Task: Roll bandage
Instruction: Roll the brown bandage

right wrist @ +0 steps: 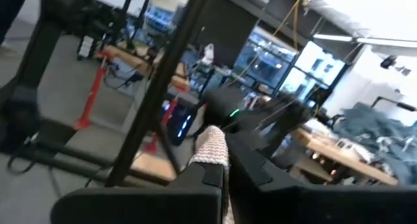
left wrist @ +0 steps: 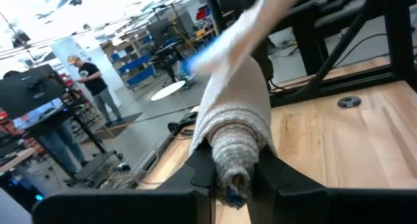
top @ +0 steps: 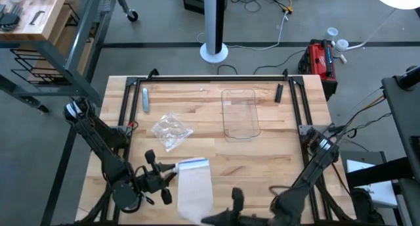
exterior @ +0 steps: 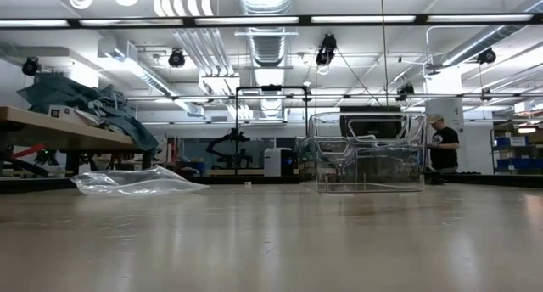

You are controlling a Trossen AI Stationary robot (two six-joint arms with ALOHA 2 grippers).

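Note:
The bandage is a white-grey strip with a blue far end, near the table's front edge. Its rolled part sits between the fingers of my left gripper, which comes from the table's left. The loose strip runs away from the roll above the wood. My right gripper, at the front edge, is shut on the strip's near end. Neither gripper nor the bandage shows in the low view. My left gripper pinches the rolled part of the bandage between its two fingers, one on each side of the roll. The fingers come level from the table's left. The roll's open end faces the wrist camera, and the loose strip leads off it. My right gripper pinches the strip's near end between its shut fingers; a small knitted tuft sticks out past the fingertips. One layer or several, I cannot tell. In the high view the gripper itself covers the place of contact.
A wrinkly clear wrapper lies left of the table's middle. A clear tray stands toward the far edge. A grey pen-like thing lies at the far left and a dark one at the far right. Black rails frame the table.

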